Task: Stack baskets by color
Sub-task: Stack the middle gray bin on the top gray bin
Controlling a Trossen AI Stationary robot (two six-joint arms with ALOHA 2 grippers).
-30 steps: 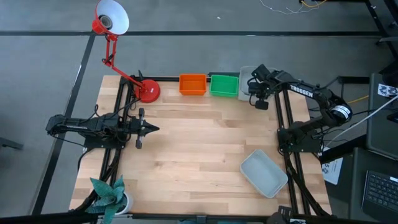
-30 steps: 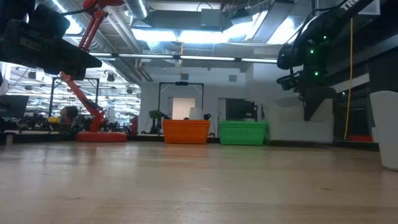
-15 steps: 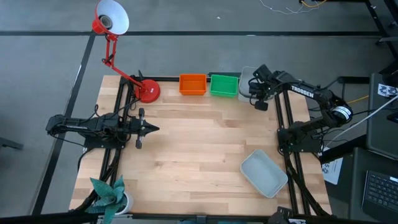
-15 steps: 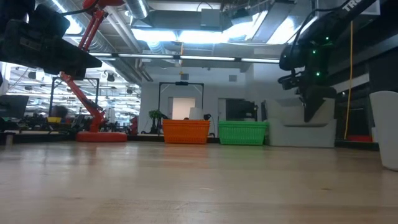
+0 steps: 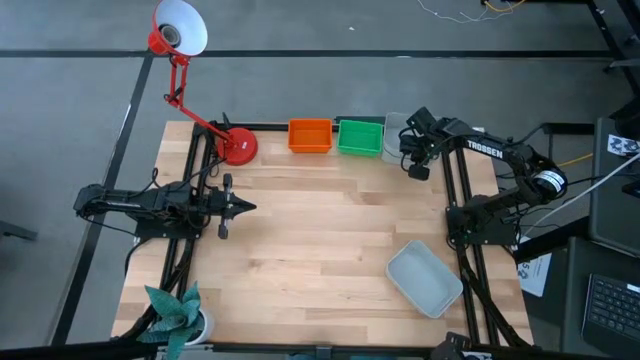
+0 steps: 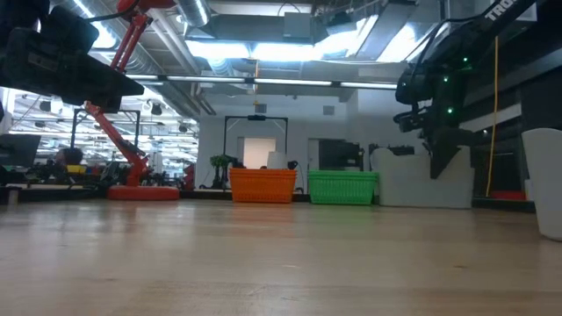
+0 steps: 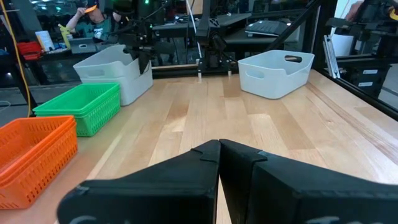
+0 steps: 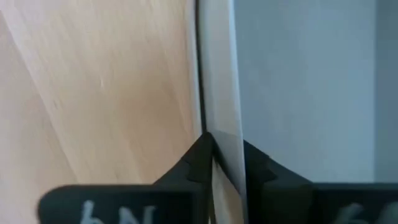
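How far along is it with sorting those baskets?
Mostly done, it seems. The orange baskets and green baskets sit nested in their own piles along the far edge. The right gripper is at the wall of the white pile beside them. One white basket lies alone near the front right, not yet added. The left gripper waits at the left.

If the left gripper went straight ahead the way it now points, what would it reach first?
Probably nothing on the table: the left gripper, shut, points across bare wood. The lone grey-white basket sits off its line; the right arm's base looks first.
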